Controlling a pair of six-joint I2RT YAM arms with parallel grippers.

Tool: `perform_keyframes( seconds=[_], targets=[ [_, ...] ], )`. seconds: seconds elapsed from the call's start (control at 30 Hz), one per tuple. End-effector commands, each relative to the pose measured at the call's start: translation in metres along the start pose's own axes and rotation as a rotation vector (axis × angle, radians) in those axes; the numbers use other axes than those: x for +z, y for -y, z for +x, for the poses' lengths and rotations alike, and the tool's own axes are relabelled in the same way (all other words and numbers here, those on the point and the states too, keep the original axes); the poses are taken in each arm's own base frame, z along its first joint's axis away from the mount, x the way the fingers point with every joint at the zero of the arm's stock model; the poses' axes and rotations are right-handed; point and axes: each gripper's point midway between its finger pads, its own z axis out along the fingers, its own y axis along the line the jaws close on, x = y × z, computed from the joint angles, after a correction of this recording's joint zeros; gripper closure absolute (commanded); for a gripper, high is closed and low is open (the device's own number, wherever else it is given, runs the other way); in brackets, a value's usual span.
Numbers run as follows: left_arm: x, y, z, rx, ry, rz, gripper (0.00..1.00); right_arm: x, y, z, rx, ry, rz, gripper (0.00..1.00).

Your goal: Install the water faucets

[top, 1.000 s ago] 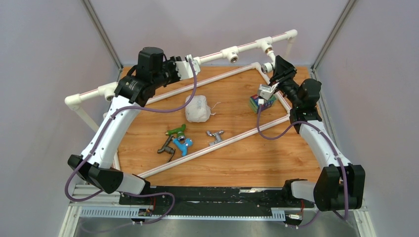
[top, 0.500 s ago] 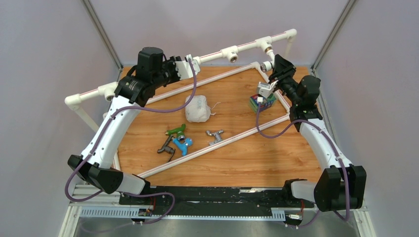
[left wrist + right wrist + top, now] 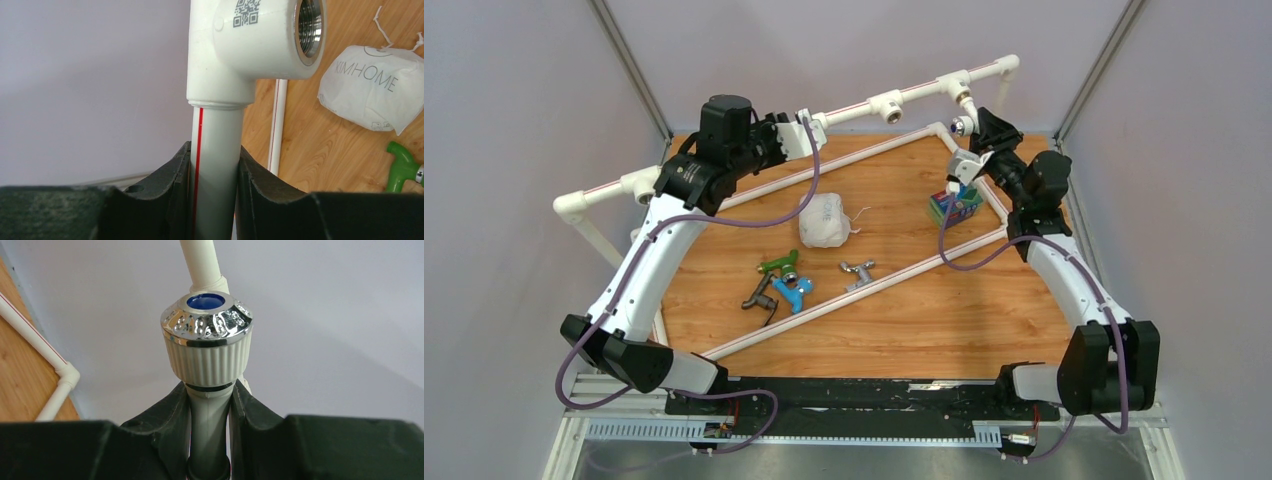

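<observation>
Table (image 3: 924,330) — right gripper (image 3: 210,390) clamps faucet (image 3: 207,357).

Light was bright, soft and even — shadows on the table (image 3: 904,330) were faint. Speckled glare sat on the chrome cap of the white faucet (image 3: 207,360), and the nearest foreground of both wrist views was soft.

Wooden table (image 3: 914,335) carried: white packet (image 3: 824,220), green faucet (image 3: 780,264), blue faucet (image 3: 795,293), dark grey faucet (image 3: 759,295), chrome faucet (image 3: 858,273), small box (image 3: 954,208), white pipes (image 3: 924,267).
</observation>
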Motion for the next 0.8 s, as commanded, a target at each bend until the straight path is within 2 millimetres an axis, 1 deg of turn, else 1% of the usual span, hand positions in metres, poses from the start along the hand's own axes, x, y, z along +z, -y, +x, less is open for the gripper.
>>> perform_keyframes(
  seconds=[0.0, 0.1, 0.13, 0.37, 0.47, 0.67, 0.77],
  targets=[
    [-0.012, 0.035, -0.009, -0.149, 0.060, 0.126, 1.00, 0.008, -0.006, -0.009, 0.249, 0.070, 0.024, 1.00],
    [-0.011, 0.037, -0.009, -0.152, 0.062, 0.133, 1.00, 0.009, -0.004, -0.017, 0.373, 0.116, 0.041, 1.00],
    [-0.011, 0.038, -0.008, -0.152, 0.061, 0.137, 1.00, 0.010, -0.001, -0.019, 0.402, 0.130, 0.055, 1.00],
    [-0.012, 0.039, -0.009, -0.153, 0.067, 0.136, 1.00, 0.010, -0.002, -0.029, 0.699, 0.194, 0.079, 1.00],
    [-0.012, 0.039, -0.010, -0.158, 0.070, 0.137, 1.00, 0.008, -0.003, -0.029, 0.821, 0.205, 0.110, 1.00],
    [-0.011, 0.039, -0.012, -0.162, 0.082, 0.137, 1.00, 0.002, -0.011, -0.025, 0.978, 0.216, 0.168, 1.00],
    [-0.012, 0.038, -0.013, -0.164, 0.088, 0.134, 1.00, 0.001, -0.010, -0.025, 1.065, 0.233, 0.195, 1.00]
  ],
)
